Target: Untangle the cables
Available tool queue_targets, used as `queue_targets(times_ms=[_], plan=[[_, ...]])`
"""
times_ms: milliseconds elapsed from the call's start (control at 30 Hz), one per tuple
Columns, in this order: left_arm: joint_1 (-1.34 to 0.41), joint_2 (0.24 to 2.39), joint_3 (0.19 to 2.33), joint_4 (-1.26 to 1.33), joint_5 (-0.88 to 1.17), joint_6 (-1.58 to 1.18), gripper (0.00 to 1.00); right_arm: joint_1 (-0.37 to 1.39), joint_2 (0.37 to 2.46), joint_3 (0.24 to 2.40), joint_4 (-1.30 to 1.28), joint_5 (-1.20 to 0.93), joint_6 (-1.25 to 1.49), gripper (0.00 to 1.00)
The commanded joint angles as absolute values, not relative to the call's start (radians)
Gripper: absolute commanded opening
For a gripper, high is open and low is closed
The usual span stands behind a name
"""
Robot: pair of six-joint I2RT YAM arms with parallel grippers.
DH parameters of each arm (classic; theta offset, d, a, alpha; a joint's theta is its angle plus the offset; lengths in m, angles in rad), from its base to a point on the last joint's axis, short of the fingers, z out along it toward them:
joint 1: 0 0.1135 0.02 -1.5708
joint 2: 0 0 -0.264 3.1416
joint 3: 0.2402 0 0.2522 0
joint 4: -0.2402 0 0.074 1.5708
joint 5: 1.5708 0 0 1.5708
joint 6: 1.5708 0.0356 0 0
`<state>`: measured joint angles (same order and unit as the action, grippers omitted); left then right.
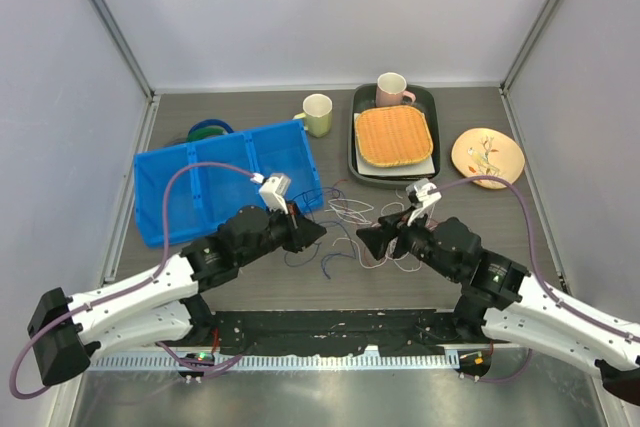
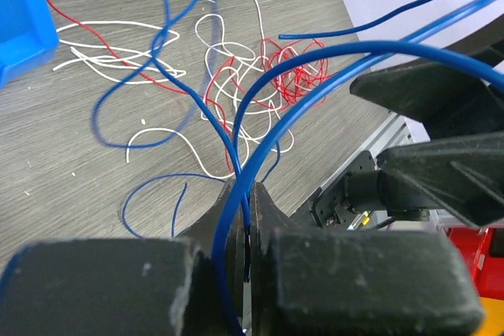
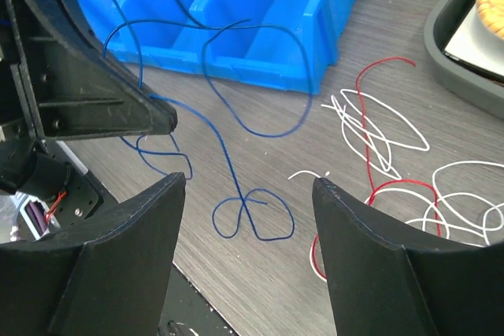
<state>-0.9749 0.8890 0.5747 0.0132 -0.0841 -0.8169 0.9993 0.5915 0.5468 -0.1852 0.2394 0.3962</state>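
Grey wood-grain tabletop (image 1: 250, 107) under me. My left fingers (image 2: 236, 210) are clamped on the dark blue cable (image 2: 331, 49); my right fingers (image 1: 375, 240) gape, holding nothing. The red and white cables (image 2: 236, 76) lie knotted between my arms. Pulling hard could cinch that knot or snag a blue loop on the blue bin (image 1: 215, 182), whose compartments look empty. At the back, the grey tray (image 1: 355, 137) holds a woven mat (image 1: 394, 135) and pink mug (image 1: 392, 90).

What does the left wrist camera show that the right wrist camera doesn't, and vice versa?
Left wrist only: up close, the left fingers pinched shut on a thin dark blue wire, plus a dense red wire tangle. Right wrist only: the compartments of the blue plastic bin. Both: the right fingers spread open, nothing between them, and loose white wire loops on the grey wood-grain table.
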Motion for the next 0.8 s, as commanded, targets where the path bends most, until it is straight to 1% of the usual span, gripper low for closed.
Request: queue_targets(times_ms=[0, 100, 167, 267, 333, 367, 400, 433, 533, 567, 600, 700, 767], plan=[[-0.974, 0.917, 0.637, 0.025, -0.057, -0.836, 0.00, 1.000, 0.583, 0.490, -0.083, 0.160, 0.413, 0.71], [-0.974, 0.934, 0.646, 0.031, -0.041, -0.841, 0.00, 1.000, 0.659, 0.463, -0.005, 0.109, 0.376, 0.72], [-0.974, 0.940, 0.649, 0.034, -0.037, -0.845, 0.00, 1.000, 0.756, 0.463, 0.076, 0.065, 0.339, 0.72], [-0.974, 0.939, 0.649, 0.031, -0.032, -0.845, 0.00, 1.000, 0.897, 0.503, 0.104, 0.095, 0.316, 0.69], [-0.974, 0.934, 0.649, 0.020, -0.041, -0.847, 0.00, 1.000, 0.949, 0.543, 0.104, 0.107, 0.302, 0.54], [-0.974, 0.931, 0.650, 0.015, -0.046, -0.847, 0.00, 0.999, 0.980, 0.552, 0.109, 0.120, 0.304, 0.44], [-0.976, 0.930, 0.652, 0.009, -0.052, -0.847, 0.00, 1.000, 0.988, 0.563, 0.112, 0.126, 0.307, 0.04], [-0.976, 0.928, 0.653, 0.003, -0.061, -0.847, 0.00, 1.000, 0.989, 0.566, 0.115, 0.142, 0.339, 0.01], [-0.974, 0.927, 0.663, -0.073, -0.113, -0.850, 0.00, 1.000, 0.959, 0.589, 0.046, 0.352, 0.406, 0.01], [-0.974, 0.931, 0.669, -0.090, -0.141, -0.850, 0.03, 0.999, 0.947, 0.597, -0.031, 0.477, 0.452, 0.01], [-0.974, 0.934, 0.673, -0.106, -0.149, -0.851, 0.07, 1.000, 0.915, 0.609, -0.069, 0.544, 0.475, 0.01], [-0.974, 0.959, 0.695, -0.181, -0.173, -0.853, 0.11, 0.985, 0.830, 0.629, -0.201, 0.731, 0.557, 0.01], [-0.974, 0.986, 0.710, -0.201, -0.173, -0.868, 0.12, 0.968, 0.784, 0.634, -0.262, 0.800, 0.601, 0.01]])
